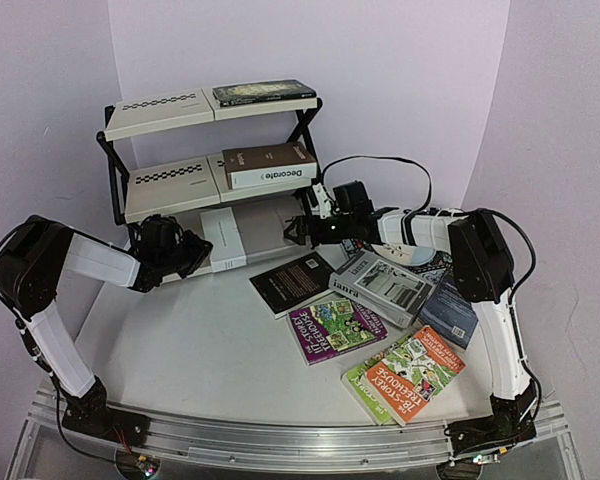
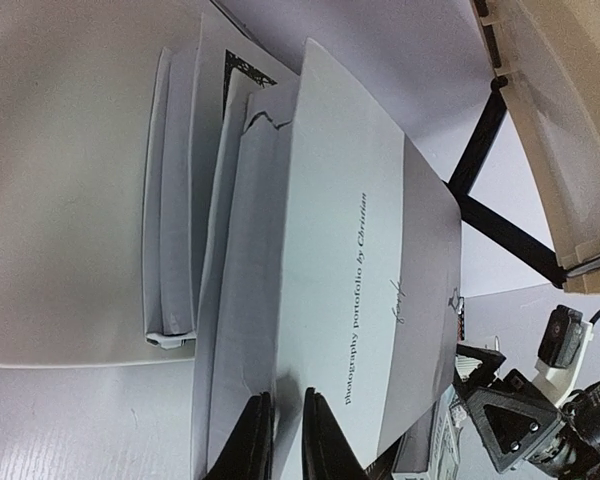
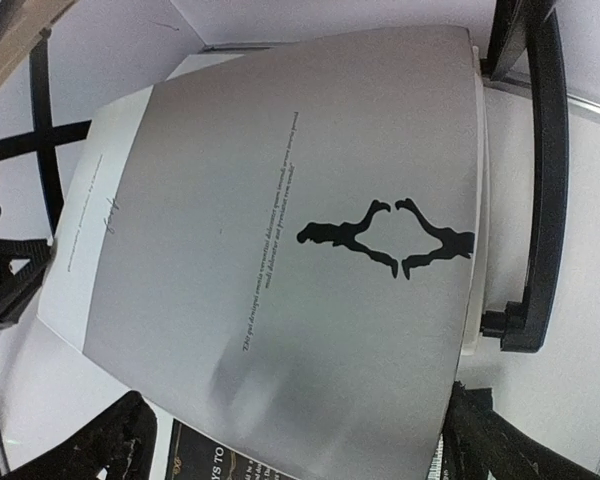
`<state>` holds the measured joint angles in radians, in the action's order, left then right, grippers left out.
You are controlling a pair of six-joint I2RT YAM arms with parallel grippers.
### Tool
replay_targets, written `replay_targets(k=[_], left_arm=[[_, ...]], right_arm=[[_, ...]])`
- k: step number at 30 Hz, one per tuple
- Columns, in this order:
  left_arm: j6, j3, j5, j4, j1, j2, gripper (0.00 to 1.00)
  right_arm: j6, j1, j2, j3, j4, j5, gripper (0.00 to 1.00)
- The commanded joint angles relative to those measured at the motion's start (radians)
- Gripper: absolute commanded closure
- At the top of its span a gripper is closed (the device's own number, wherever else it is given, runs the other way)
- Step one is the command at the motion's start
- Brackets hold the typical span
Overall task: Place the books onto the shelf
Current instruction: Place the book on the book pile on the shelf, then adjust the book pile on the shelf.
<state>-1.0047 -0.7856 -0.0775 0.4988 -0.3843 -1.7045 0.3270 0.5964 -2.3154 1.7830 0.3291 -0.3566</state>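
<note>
1 shelf (image 1: 170,110) with 3 tiers is counted. 8 books are counted: 3 at the shelf (dark book (image 1: 264,94), Decorate book (image 1: 270,166), grey book (image 1: 240,235)) and 5 on 1 table (image 1: 210,350) (black book (image 1: 292,282), laura book (image 1: 382,287), purple book (image 1: 336,328), orange book (image 1: 412,372), blue book (image 1: 450,310)).

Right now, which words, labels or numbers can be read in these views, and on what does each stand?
"Decorate": spine of the brown hardback.
"laura": cover of the grey book.
"TREEHOUSE": covers of the orange-and-green paperback and the purple paperback.
"photography portofolio by Christian": spine of the silver-grey hardback.
Too small or blurred: black book, dark green book, the silver-grey hardback's cover print.
</note>
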Motion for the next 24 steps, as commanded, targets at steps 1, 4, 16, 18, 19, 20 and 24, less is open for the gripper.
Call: replay_targets(k=[1, 4, 16, 18, 19, 20, 24], left_arm=[[-0.013, -0.052, -0.033, 0.06, -0.008, -0.007, 0.87], [-0.014, -0.057, -0.034, 0.059, -0.008, -0.007, 0.87], [-0.02, -0.07, -0.05, 0.059, -0.008, -0.011, 0.87], [-0.021, -0.069, -0.051, 0.059, -0.009, -0.01, 0.87], [-0.021, -0.07, -0.052, 0.059, -0.008, -0.01, 0.87], [-0.021, -0.072, -0.052, 0.059, -0.008, -0.011, 0.87], [-0.024, -0.076, -0.057, 0.059, -0.008, -0.012, 0.87]], right_arm=[[-0.152, 0.007, 0.051, 0.054, -0.078, -0.091, 0.02], [-0.199, 0.007, 0.044, 0.079, -0.101, -0.124, 0.02], [-0.481, 0.009, 0.081, 0.021, -0.125, -0.124, 0.02], [-0.518, 0.014, 0.084, 0.021, -0.132, -0.124, 0.02], [-0.538, 0.017, 0.084, 0.023, -0.137, -0.119, 0.02], [-0.561, 0.022, 0.083, 0.026, -0.147, -0.112, 0.02], [-0.622, 0.043, 0.071, 0.044, -0.166, -0.023, 0.02]])
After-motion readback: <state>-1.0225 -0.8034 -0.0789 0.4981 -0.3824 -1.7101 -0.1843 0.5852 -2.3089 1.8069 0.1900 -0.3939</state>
